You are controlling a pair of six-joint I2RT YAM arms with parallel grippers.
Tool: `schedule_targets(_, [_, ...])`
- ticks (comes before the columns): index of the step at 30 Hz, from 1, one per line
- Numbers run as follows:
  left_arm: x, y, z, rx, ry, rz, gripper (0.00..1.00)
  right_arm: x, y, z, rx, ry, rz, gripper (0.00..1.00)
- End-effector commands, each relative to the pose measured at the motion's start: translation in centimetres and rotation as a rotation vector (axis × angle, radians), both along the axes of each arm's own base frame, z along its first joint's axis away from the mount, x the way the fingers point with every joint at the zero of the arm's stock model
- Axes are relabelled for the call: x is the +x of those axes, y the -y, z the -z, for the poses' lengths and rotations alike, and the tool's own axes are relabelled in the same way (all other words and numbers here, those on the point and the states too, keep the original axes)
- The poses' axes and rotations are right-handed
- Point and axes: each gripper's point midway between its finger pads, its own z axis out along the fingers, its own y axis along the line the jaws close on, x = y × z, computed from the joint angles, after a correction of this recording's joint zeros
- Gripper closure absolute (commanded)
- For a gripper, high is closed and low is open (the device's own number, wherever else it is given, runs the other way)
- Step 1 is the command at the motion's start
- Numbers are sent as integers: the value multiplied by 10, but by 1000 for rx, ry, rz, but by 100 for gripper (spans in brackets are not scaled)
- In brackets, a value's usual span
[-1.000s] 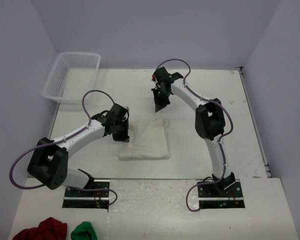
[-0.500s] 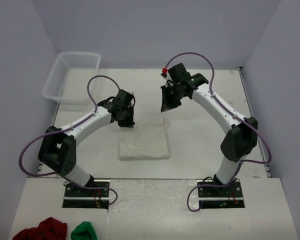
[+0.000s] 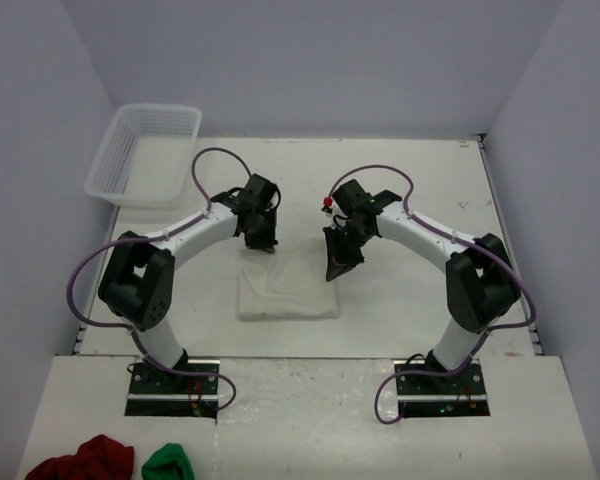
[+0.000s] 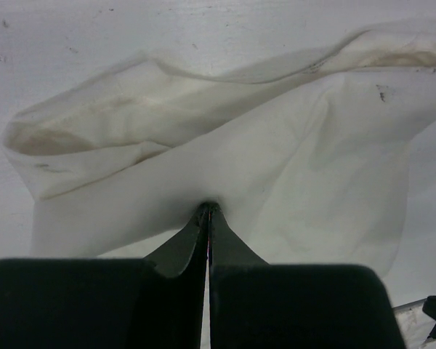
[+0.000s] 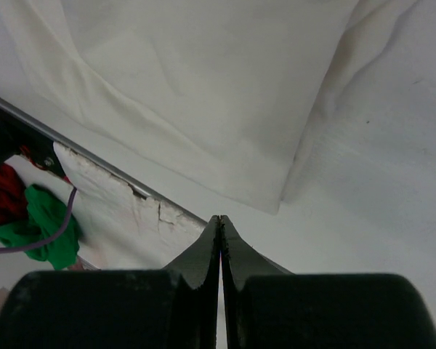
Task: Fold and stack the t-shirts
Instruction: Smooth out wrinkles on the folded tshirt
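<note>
One folded off-white t-shirt [image 3: 285,285] lies flat on the table between the arms. My left gripper [image 3: 263,243] is shut at the shirt's far left corner. In the left wrist view its closed tips [image 4: 208,209] hover above the shirt [image 4: 276,145], whose folded layers gape open at the far edge. My right gripper [image 3: 335,268] is shut and empty at the shirt's right edge. In the right wrist view its tips [image 5: 219,218] hang over bare table just off a corner of the shirt [image 5: 203,87].
A white mesh basket [image 3: 145,155] stands at the back left. A dark red cloth bundle [image 3: 85,460] and a green cloth bundle [image 3: 170,465] lie on the near ledge at the left, past the table's front edge [image 5: 123,185].
My left gripper moved from the shirt's left edge up to its far left corner. My right gripper swung from the back of the table down to the shirt's right edge.
</note>
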Motion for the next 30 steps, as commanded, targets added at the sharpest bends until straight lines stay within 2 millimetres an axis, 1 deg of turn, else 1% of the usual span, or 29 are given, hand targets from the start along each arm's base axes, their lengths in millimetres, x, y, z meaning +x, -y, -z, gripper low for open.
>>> schedule_targets(1, [16, 10, -5, -19, 48, 33, 100, -16, -10, -6, 72, 0, -21, 100])
schedule_targets(5, [16, 11, 3, -12, 36, 36, 100, -26, -10, 6, 64, -33, -23, 100])
schedule_targets(14, [16, 11, 25, 4, -4, 44, 100, -28, -12, 27, 39, -66, -19, 100])
schedule_targets(15, [16, 10, 27, 6, -6, 43, 100, -27, -12, 29, 39, -65, -16, 100])
schedule_targets(22, [20, 1, 45, 14, -30, 37, 100, -36, -9, 47, 14, -107, -16, 100])
schedule_targets(30, [31, -9, 59, 16, -37, 34, 100, -46, -4, 61, -11, -143, -2, 100])
